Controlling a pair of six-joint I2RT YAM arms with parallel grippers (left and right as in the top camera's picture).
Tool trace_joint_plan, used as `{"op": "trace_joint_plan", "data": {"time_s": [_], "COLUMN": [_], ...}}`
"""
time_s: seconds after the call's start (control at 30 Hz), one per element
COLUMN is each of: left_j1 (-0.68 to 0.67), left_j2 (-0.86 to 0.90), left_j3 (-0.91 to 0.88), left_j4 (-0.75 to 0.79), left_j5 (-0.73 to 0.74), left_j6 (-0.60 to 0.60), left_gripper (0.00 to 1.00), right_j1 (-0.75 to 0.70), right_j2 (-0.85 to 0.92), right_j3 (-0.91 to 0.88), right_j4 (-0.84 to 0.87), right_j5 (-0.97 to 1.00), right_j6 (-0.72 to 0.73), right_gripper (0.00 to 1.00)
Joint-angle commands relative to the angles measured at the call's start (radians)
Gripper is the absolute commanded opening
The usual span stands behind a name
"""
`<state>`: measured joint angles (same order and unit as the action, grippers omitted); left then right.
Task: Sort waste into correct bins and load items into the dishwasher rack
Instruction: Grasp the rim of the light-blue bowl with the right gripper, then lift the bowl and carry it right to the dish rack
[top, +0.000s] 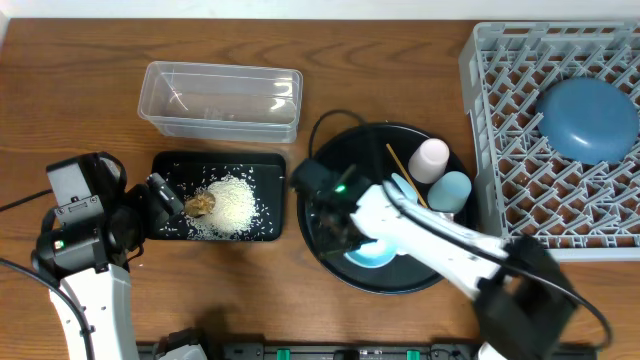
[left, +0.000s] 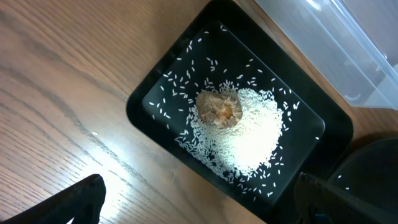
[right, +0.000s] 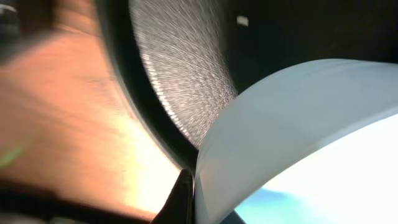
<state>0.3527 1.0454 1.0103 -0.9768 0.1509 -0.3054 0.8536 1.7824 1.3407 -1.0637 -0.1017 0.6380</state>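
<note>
Loose white rice (top: 232, 204) with a small brown lump (top: 201, 204) lies in the shallow black tray (top: 170, 165). It also shows in the left wrist view (left: 249, 134). My left gripper (top: 160, 196) is open and empty at the tray's left end (left: 199, 214). My right gripper (top: 345, 228) is shut on the rim of the pale-blue bowl (top: 372, 254), which sits in the round black tray (top: 345, 145); the bowl wall (right: 298, 137) lies between my fingers (right: 208, 208). The dark-blue plate (top: 588, 118) is in the grey dishwasher rack (top: 500, 120). Wrapper, foil and tissue are out of view.
The clear tub (top: 220, 100) stands behind the black tray. On the round tray's right side are a white cup (top: 432, 158), a light-blue cup (top: 451, 190), a thin wooden stick (top: 400, 163) and a white spoon (top: 403, 187). The rack stands close to its right.
</note>
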Motion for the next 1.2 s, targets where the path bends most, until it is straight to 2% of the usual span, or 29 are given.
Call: {"op": "trace_joint_plan", "data": {"time_s": [0.0, 0.1, 0.3, 0.43, 0.6, 0.73, 0.87, 1.17], "left_j1": [0.005, 0.005, 0.005, 0.005, 0.005, 0.005, 0.005, 0.005], "left_j2": [-0.001, -0.001, -0.001, -0.001, -0.001, -0.001, -0.001, -0.001], "left_j3": [0.02, 0.02, 0.02, 0.02, 0.02, 0.02, 0.02, 0.02], "left_j4": [-0.002, -0.003, -0.003, -0.003, -0.002, -0.003, -0.003, -0.003], "left_j5": [-0.003, -0.003, -0.003, -0.003, -0.003, -0.003, -0.003, -0.003], "left_j6": [0.02, 0.02, 0.02, 0.02, 0.021, 0.02, 0.02, 0.02], "left_gripper": [0.98, 0.98, 0.98, 0.98, 0.98, 0.98, 0.98, 0.98], "right_j1": [-0.08, -0.206, -0.637, -0.96, -1.252, -1.331, -1.342, -1.389], "right_j2": [-0.114, -0.214, -0.384, -0.394, -0.322, -0.222, -0.108, 0.053], "right_j3": [0.043, 0.064, 0.073, 0.071, 0.066, 0.065, 0.065, 0.065], "right_j4": [-0.011, -0.011, 0.043, 0.029, -0.024, -0.075, -0.106, -0.04], "right_j5": [-0.013, -0.059, -0.447, -0.755, -1.006, -1.092, -1.118, -1.196], "right_j6": [-0.105, -0.184, -0.461, -0.611, -0.748, -0.823, -0.866, -0.904], "right_gripper": [0.01, 0.01, 0.01, 0.01, 0.01, 0.01, 0.01, 0.01]}}
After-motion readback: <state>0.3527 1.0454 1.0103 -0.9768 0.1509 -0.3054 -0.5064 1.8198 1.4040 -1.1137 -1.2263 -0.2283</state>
